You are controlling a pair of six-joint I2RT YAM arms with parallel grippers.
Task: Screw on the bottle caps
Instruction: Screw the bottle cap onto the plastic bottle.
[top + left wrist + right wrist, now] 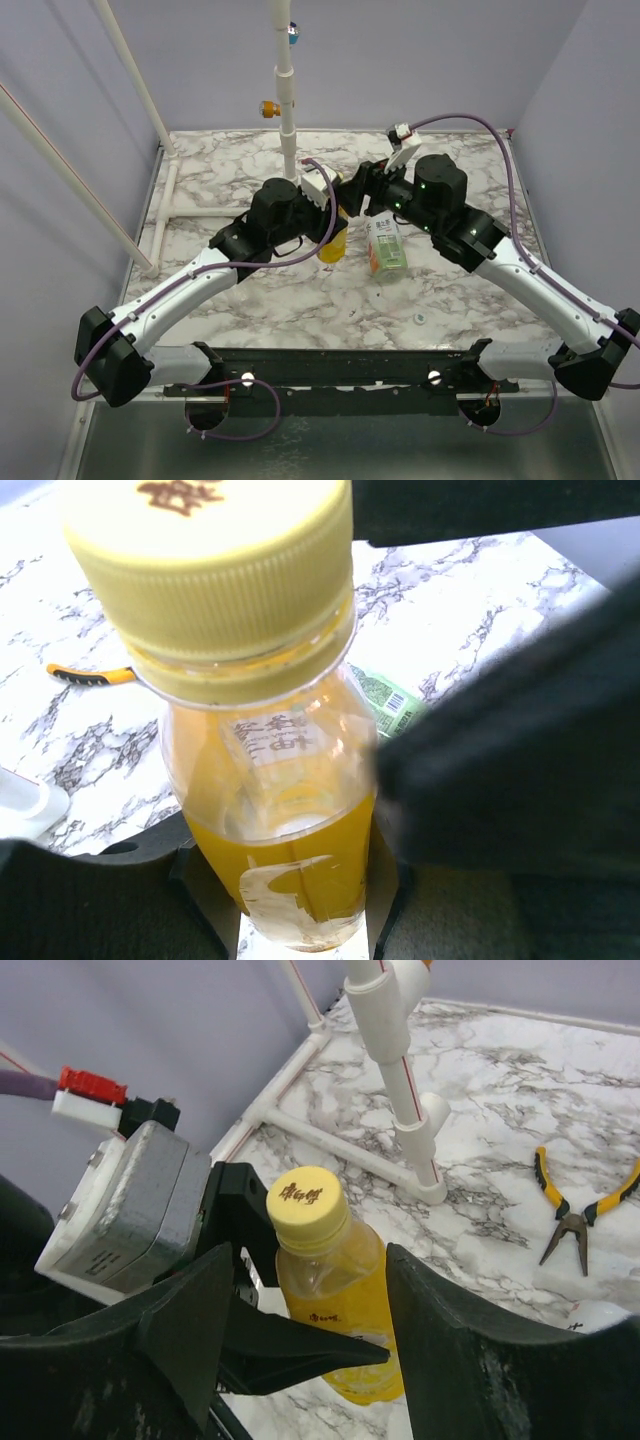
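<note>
**Progress.** One bottle of two appears capped. The yellow cap (pixel 305 1200) sits square on the neck of the yellow bottle (pixel 340 1330), and in the left wrist view a thin gap shows between its skirt and the collar ring. Whether it is fully tightened cannot be confirmed from the pictures. The clear bottle (pixel 386 250) lies on its side on the table (pixel 300 300), just right of centre in the top view. Its neck is hidden under the right arm, so whether it has a cap cannot be told. A small pale round item (pixel 420 318), judged to be a loose cap, lies lower right of that bottle and well apart from it. The blue cap is not found in any view. On this evidence, the clear bottle is the work left.

**Tools.** The left gripper (pixel 298 890) is clamped on the lower body of the yellow bottle and holds it upright at centre frame of the top view. The right gripper (pixel 310 1260) has its fingers spread to either side of the bottle's shoulder, with a clear gap on one side only, and grips nothing.

**Condition of the item.** The yellow bottle is translucent plastic, part filled with amber liquid. Its cap is ribbed and pale yellow, with a brown printed mark on top. No tilt or cross-threading is visible.

**Other.** Yellow-handled pliers (pixel 575 1215) lie open at the right of the right wrist view, untouched.
</note>
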